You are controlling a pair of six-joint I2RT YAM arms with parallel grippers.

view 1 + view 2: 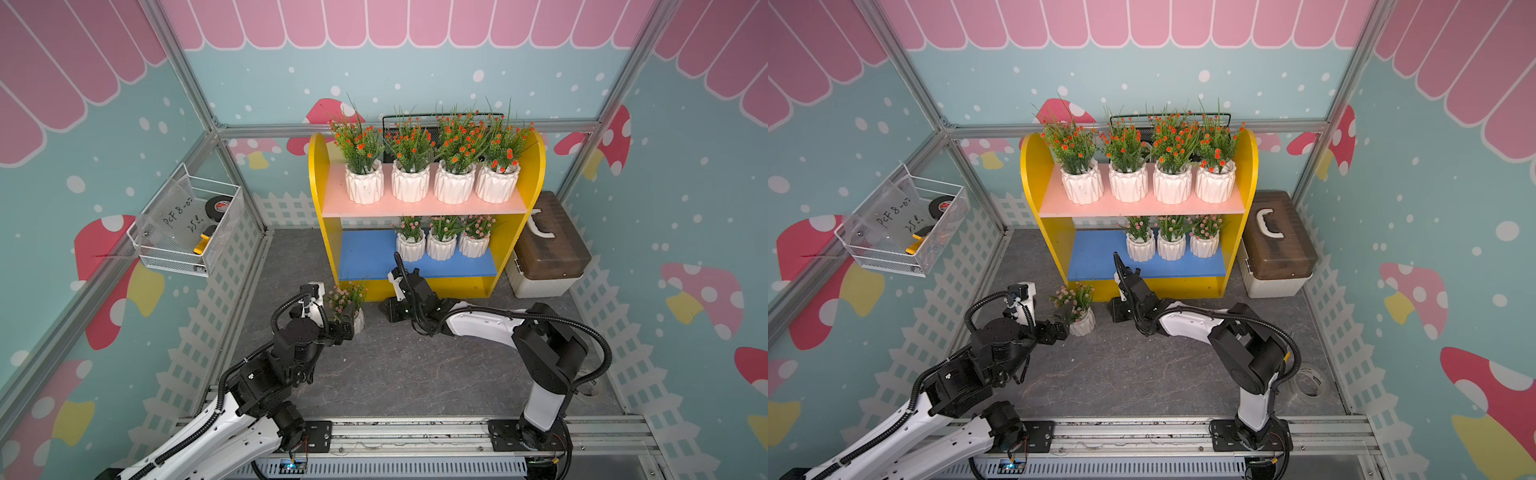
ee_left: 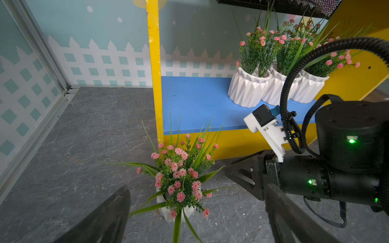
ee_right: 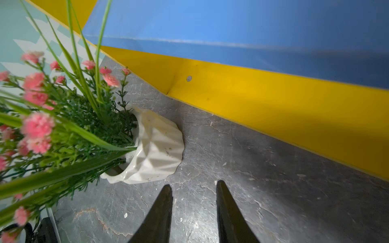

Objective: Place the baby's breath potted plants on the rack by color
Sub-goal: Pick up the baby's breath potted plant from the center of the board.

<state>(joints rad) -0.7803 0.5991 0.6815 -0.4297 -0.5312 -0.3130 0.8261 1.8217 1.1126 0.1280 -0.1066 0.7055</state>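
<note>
Pink baby's breath plant: the only one not on the rack. It stands upright on the counter's left half, just in front of the yellow side panel.
Left fingers: spread wide, with the pot just ahead between them and no grip yet.
Right fingers: parted and empty, low beside the plant.
Hazards: closing on sprigs instead of the pot would tip it. The two arms are crowded close together. The tall blades may snag the pink board on the way to the blue board's free left end.

I'm seeing the pot gleaming like glossy white glazed ceramic, lightly speckled with dirt, on a desk looking like matt, veined grey stone. The rack is showing smooth painted boards, and the white basket is reading as perforated metal mesh.
</note>
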